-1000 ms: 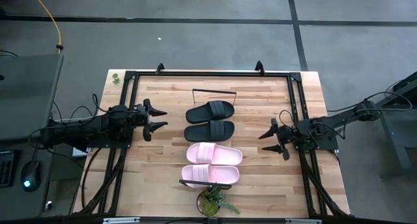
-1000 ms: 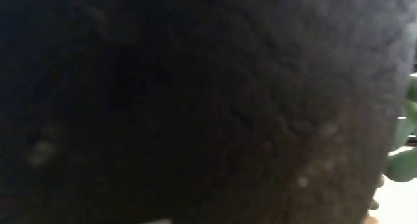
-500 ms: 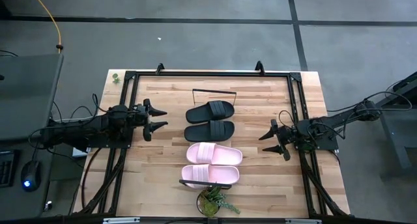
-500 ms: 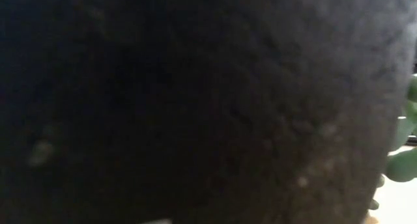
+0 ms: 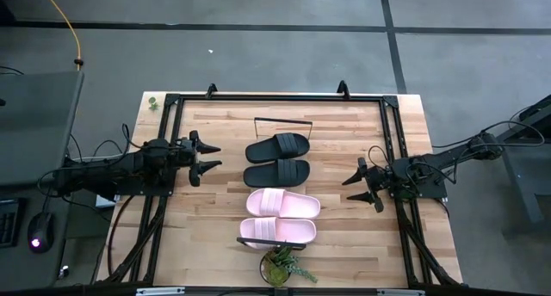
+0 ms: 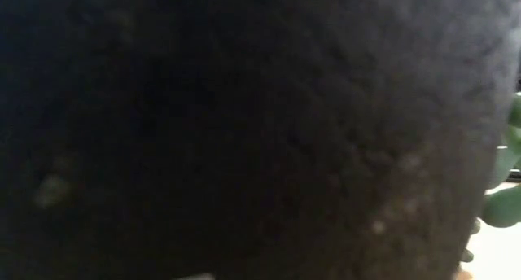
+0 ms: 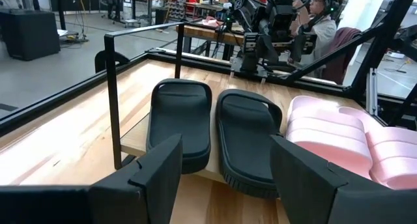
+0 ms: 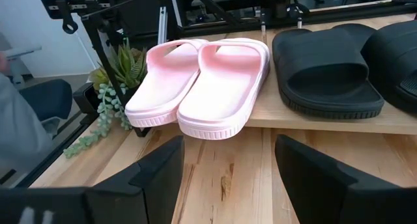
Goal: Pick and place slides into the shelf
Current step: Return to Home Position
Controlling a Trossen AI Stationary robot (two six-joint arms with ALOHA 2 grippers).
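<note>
All the slides sit sole-down in a row on the shelf, whose light plank (image 8: 313, 120) stands on black frame bars (image 7: 114, 94) mid-table. The black pair (image 5: 277, 146) (image 5: 276, 173) is at the far end and the pink pair (image 5: 283, 204) (image 5: 276, 232) at the near end. My left gripper (image 5: 215, 157) hangs open to the left of the black pair, pointing at it (image 7: 181, 123). My right gripper (image 5: 355, 185) hangs open to the right of the shelf, facing the pink pair (image 8: 225, 84). Neither touches anything.
A potted plant (image 5: 284, 266) stands at the table's near edge, just past the shelf's near end, and its trailing stems (image 8: 107, 113) show beside the pink slides. A dark rough surface fills the low view, with green leaves (image 6: 505, 199) at its side. Bare wood lies on both sides of the shelf.
</note>
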